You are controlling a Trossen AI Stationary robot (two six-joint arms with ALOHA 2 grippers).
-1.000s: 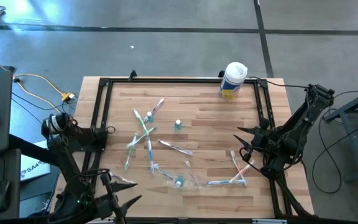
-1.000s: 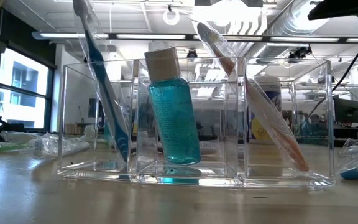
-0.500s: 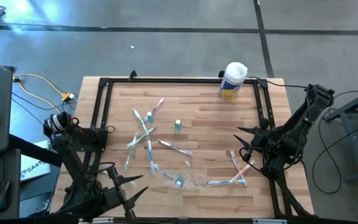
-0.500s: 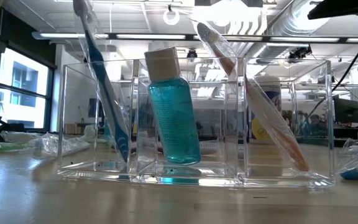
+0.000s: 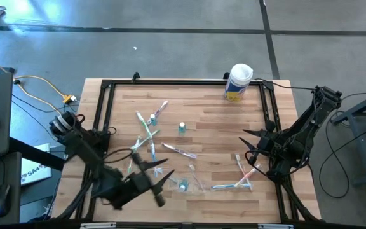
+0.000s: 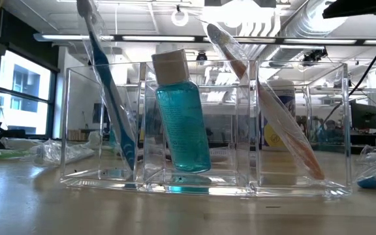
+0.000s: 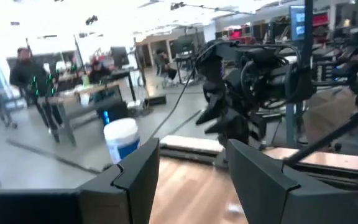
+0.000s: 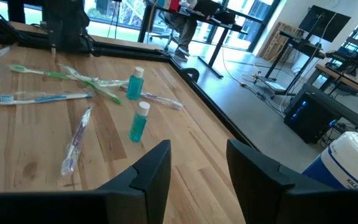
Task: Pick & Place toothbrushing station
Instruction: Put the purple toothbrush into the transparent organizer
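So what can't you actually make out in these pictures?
- Left gripper, high view: motion-blurred, fingertips unclear.
- Clear holder, high view: too small and transparent to locate.
- White canister, right wrist view: cut off by the edge.
- Loose toothbrushes, high view: too small to count.

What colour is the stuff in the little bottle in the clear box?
Teal-blue, with a white cap; the bottle shows best in the low view.
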